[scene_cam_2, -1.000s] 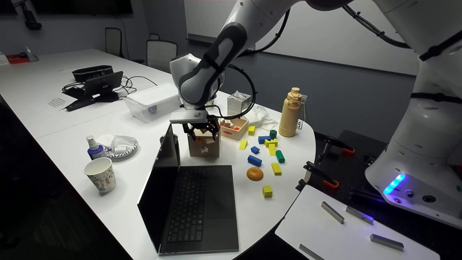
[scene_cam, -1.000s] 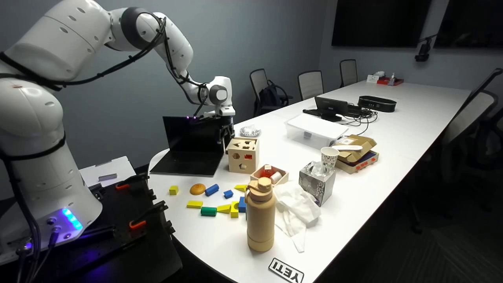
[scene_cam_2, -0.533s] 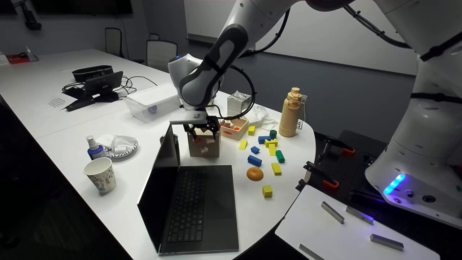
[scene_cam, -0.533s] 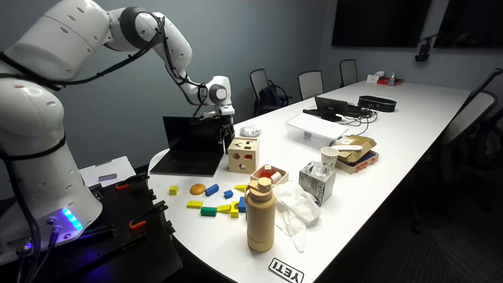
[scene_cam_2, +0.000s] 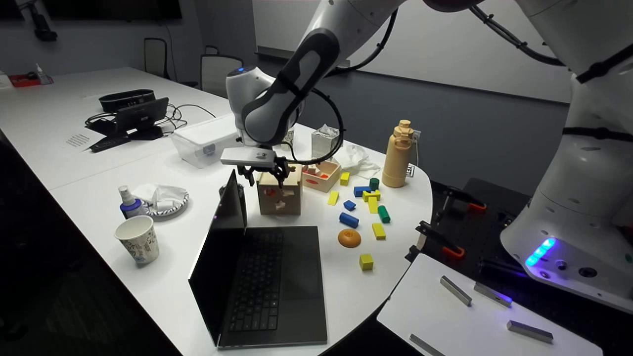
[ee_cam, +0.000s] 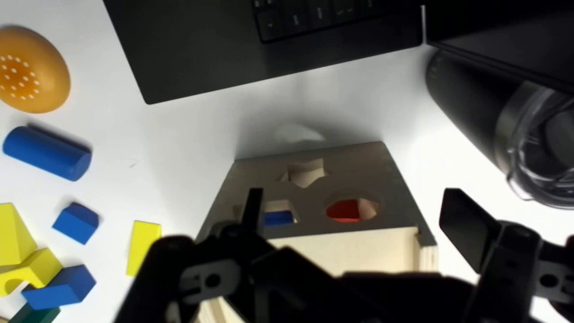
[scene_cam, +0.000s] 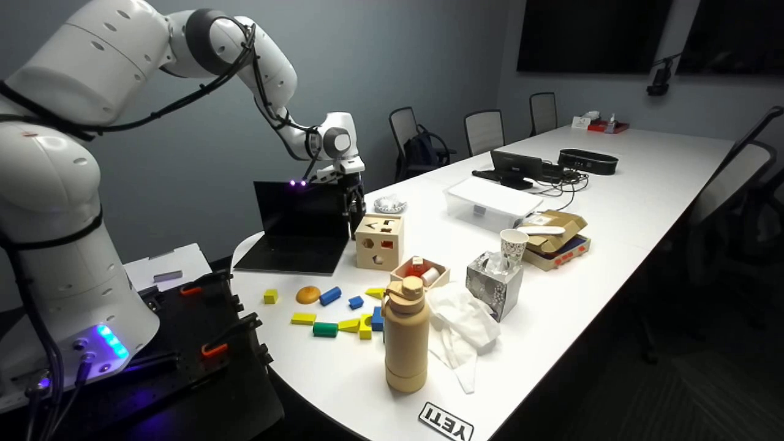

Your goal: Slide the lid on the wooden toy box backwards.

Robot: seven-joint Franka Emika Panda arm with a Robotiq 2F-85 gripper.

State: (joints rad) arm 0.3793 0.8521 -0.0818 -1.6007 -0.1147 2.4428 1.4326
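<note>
Laptop (scene_cam_2: 269,289) left in both exterior views, near gripper (scene_cam_2: 266,184); don't clip it. Fingers (ee_cam: 468,229) spread, gripping nothing. Then wooden toy box (scene_cam_2: 293,205) on table (scene_cam_2: 346,291), lid (ee_cam: 358,249) on top. Likely best: light fingertip contact, push level, don't drag box.

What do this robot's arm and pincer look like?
The arm is white and rounded, with a dark grey band, black cables and a blue light strip near the bottom. The pincer is black with grey fittings and two jointed fingers.
</note>
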